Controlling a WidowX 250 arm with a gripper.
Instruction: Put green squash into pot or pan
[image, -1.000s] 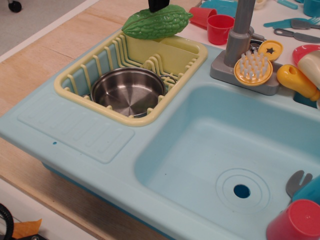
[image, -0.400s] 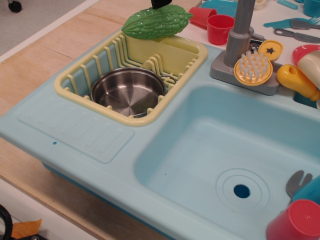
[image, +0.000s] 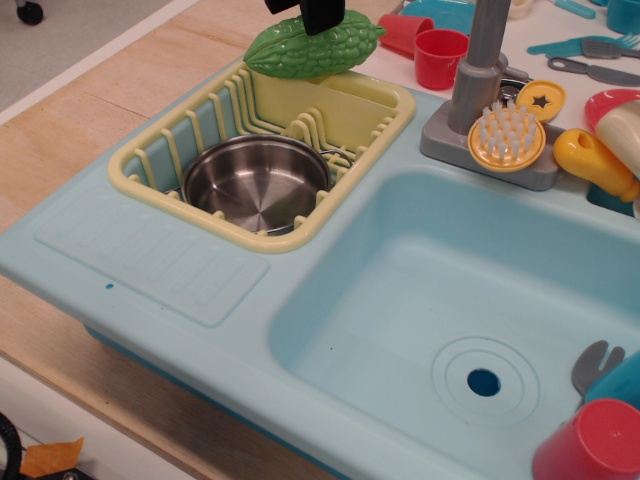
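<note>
More of the black gripper (image: 320, 14) is seen now than a second ago: back then only a small dark tip was poking in at the top edge, and now it has been lowered right onto the top of the green squash (image: 312, 50). The squash itself hasn't been moved at all. Whether the jaws are spread or already pinching can't be told, since most of the gripper is cut off by the frame edge.

The squash is a bright green, bumpy, ridged plastic piece with pointed ends, laid along the back rim of the pale yellow dish rack (image: 372, 95). The rack is made of smooth plastic with slotted ribs. Inside its near compartment one shiny round steel pot (image: 256, 183) is seated, with concentric rings visible on the flat bottom. So the squash is still outside the pot, just behind it.

Everything is set on a light blue plastic sink (image: 400, 290) with one round drain hole (image: 483, 381). One grey faucet (image: 483, 50) is stood behind the basin, with one yellow scrub brush (image: 507, 138) leaned at its base. Three red cups can be counted: two at the back (image: 440, 57), one in the bottom right corner (image: 590, 445).
</note>
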